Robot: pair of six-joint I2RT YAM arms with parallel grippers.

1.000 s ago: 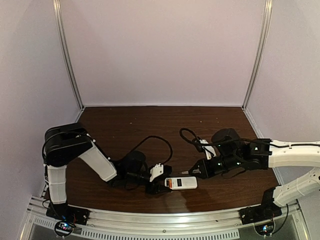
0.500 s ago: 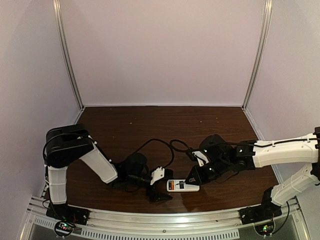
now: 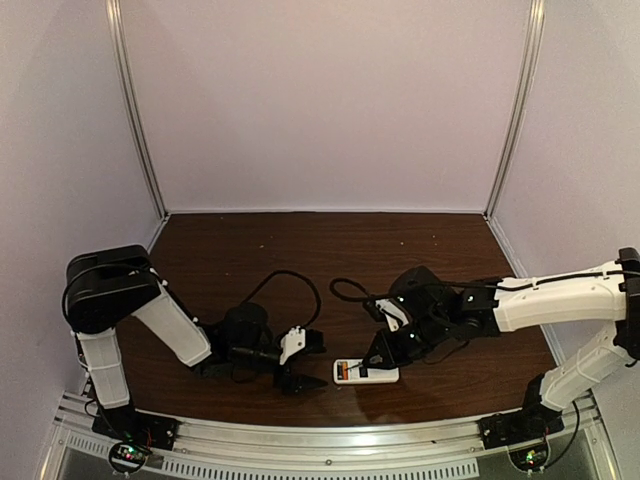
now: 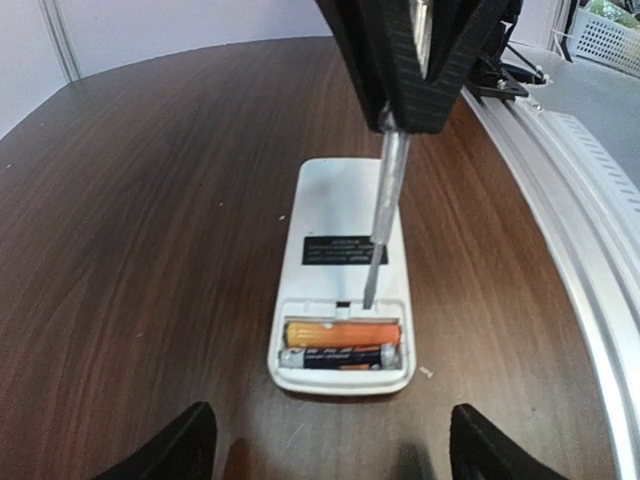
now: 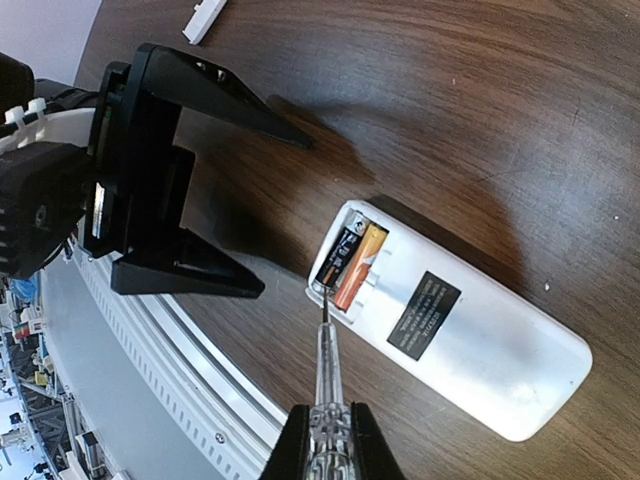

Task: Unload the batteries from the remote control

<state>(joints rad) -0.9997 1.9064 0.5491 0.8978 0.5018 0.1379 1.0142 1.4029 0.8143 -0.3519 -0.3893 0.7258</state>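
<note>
Plainly, the remote [image 3: 366, 371] lies face down near the middle of the desk's [image 3: 250, 250] front edge, its long axis running along that edge, with its open bay [image 4: 342, 343] at the end toward the left arm. Both batteries are in it, side by side and crosswise to the remote: the orange one [image 4: 343, 332] further in, the dark one [image 4: 340, 356] nearest the end. The right fingers [image 5: 322, 448] are pressed together on the handle of a screwdriver [image 4: 382, 215], whose shaft slants down over the remote's back so that the tip sits at the rim of the bay, beside the batteries (whether it touches either one cannot be told). The left fingers [image 3: 300, 381] are spread wide and hold nothing, low over the desk just beyond the bay end, pointing along the remote's length. So the right arm is nearer, and the tool is at the cells; the coming move likely turns on levering one up across its own axis, with the left ready to take it.
</note>
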